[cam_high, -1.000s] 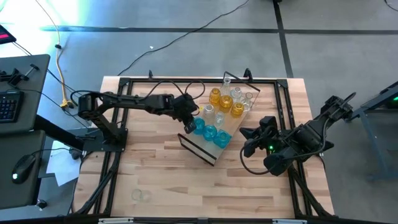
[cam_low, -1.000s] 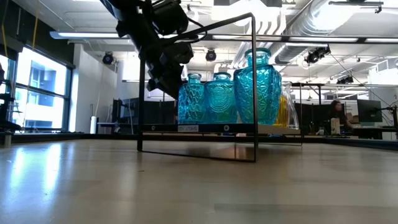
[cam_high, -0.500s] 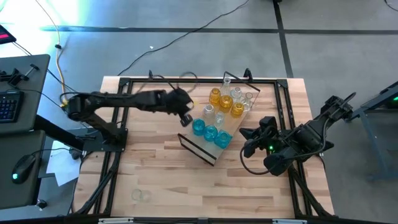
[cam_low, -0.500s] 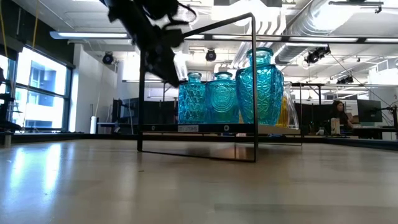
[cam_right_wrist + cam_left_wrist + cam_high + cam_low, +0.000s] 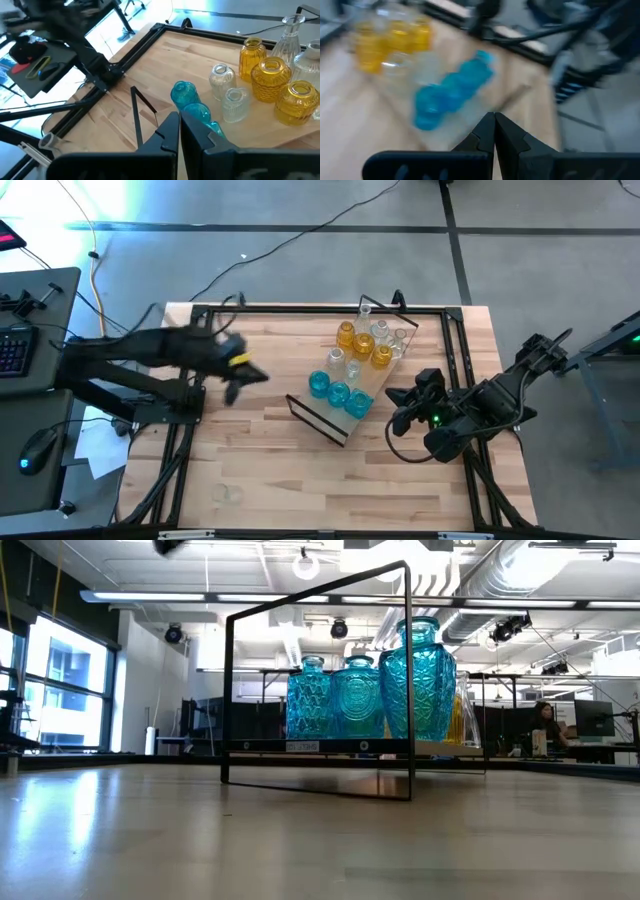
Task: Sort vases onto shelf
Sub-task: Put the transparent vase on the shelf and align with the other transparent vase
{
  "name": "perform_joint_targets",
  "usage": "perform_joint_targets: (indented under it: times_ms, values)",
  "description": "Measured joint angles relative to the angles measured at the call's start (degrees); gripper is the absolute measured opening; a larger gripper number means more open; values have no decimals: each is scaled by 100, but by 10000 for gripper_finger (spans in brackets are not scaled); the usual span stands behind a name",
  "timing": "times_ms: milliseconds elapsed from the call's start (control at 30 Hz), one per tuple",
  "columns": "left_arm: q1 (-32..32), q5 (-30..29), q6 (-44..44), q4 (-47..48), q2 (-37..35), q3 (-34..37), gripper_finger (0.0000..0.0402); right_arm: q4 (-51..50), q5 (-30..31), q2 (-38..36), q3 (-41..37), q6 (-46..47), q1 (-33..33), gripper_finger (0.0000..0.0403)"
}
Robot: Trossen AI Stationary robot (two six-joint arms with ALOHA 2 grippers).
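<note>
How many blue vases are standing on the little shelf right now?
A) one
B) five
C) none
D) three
D: three blue vases stand in a row at one end of the shelf, beside the clear and yellow ones.

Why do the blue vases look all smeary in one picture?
Left wrist view: the blue vases and yellow vases are smeared by motion blur. High view: the left hand is streaked too. Right wrist view and low view: the vases are sharp.
</note>
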State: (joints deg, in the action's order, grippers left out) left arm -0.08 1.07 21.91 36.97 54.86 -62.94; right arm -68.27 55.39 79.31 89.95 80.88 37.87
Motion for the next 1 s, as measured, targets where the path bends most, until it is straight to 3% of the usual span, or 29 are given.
perform_joint_targets:
  times_ms: [233, 367, 533, 767, 1000]
  values:
    - [-2055, -645, 1090, -12, -605, -2, 0, -15, -128, 2, -2, -149, 0, 0]
    - [-3098, -1081, 1563, -103, -237, -4, 0, -19, -325, 2, -2, -215, 0, 0]
    - [-4050, -887, 2573, -81, 633, -4, 0, -19, -474, 2, -2, -247, 0, 0]
    - [-5029, -330, 3995, 385, 1624, -4, 0, -19, -533, 2, -1, -507, 0, 0]
    - [-5562, -272, 5204, 791, 1866, 0, 31, -26, -761, 2, -2, -660, 0, 0]
